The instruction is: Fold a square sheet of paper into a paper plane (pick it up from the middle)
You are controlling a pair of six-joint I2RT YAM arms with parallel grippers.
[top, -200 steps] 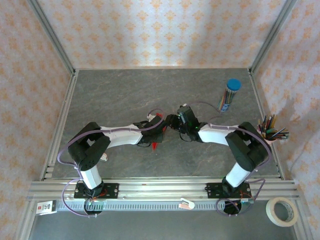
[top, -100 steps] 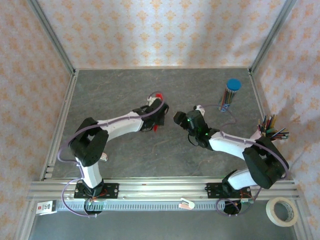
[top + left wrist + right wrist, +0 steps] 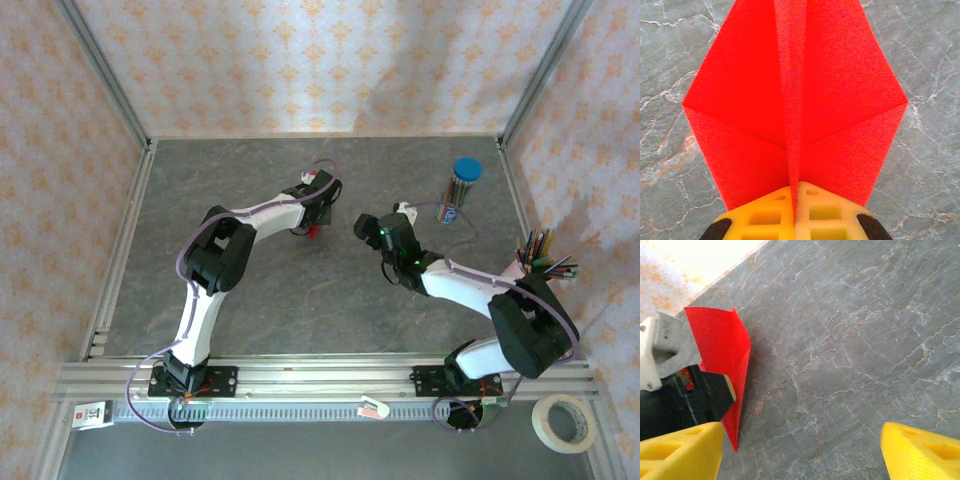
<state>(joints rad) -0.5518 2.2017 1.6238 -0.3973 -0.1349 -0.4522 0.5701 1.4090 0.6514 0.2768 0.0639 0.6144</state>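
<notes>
Nearest our bases, we are hovering the right gripper (image 3: 800, 452) over the grey table (image 3: 250, 300), its jaws standing wide apart and empty. Just to its left, near mid-table, we are pinching the left gripper (image 3: 794, 202) tight on the centre ridge of the creased red paper (image 3: 840, 100), its flaps spreading sideways. Farther back on the right, a blue-capped pencil tube (image 3: 458, 190) is standing.

The plane (image 3: 312, 232) sits in the left end effector (image 3: 319, 208), over the surface (image 3: 250, 290) at mid-rear. The right end effector (image 3: 362, 226) is just right of it, apart. A pencil tube (image 3: 458, 190) sits right rear, and a tape roll (image 3: 565, 422) front right.
</notes>
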